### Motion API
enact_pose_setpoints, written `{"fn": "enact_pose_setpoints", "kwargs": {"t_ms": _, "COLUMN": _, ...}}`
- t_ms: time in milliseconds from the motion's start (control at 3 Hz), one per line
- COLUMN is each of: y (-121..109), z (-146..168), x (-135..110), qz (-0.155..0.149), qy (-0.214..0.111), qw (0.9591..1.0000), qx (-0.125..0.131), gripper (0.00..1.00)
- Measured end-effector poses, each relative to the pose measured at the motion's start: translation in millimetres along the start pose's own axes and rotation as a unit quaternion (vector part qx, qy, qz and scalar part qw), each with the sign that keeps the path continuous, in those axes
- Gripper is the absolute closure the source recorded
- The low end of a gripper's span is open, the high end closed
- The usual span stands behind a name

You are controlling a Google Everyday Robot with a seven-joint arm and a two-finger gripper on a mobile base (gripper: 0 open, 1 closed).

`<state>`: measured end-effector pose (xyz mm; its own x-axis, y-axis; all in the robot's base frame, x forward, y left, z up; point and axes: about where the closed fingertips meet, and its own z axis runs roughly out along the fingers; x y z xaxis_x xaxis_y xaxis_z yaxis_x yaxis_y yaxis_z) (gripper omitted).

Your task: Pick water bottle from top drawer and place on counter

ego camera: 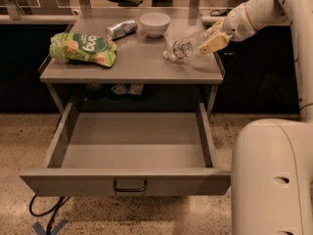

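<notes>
Pincer above right of counter clamps tilted water bottle, outside open top drawer.

Arm reaches from upper right, gripper angled down-left, seemingly clamping the water bottle.

- Snack bag, near the left edge of the tabletop: large white letters, upside down from this side; they look like "ong", but this is not certain.
- Bottle, near the right edge: coloured label band, print too small to read.
- Gripper, over the right edge, clasps the bottle's base.
</notes>
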<state>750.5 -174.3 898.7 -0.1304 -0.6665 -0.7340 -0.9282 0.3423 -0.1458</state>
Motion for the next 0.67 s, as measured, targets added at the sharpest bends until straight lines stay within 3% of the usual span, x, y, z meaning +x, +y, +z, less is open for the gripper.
{"fn": "enact_pose_setpoints", "kwargs": {"t_ms": 333, "y": -0.4, "z": -0.1, "x": 2.4, "qz": 0.015, "qy": -0.018, "qw": 0.9997, "qx": -0.006, "gripper": 1.00}}
{"fn": "enact_pose_setpoints", "kwargs": {"t_ms": 667, "y": -0.4, "z": -0.1, "x": 2.4, "qz": 0.015, "qy": -0.018, "qw": 0.9997, "qx": -0.006, "gripper": 0.81}}
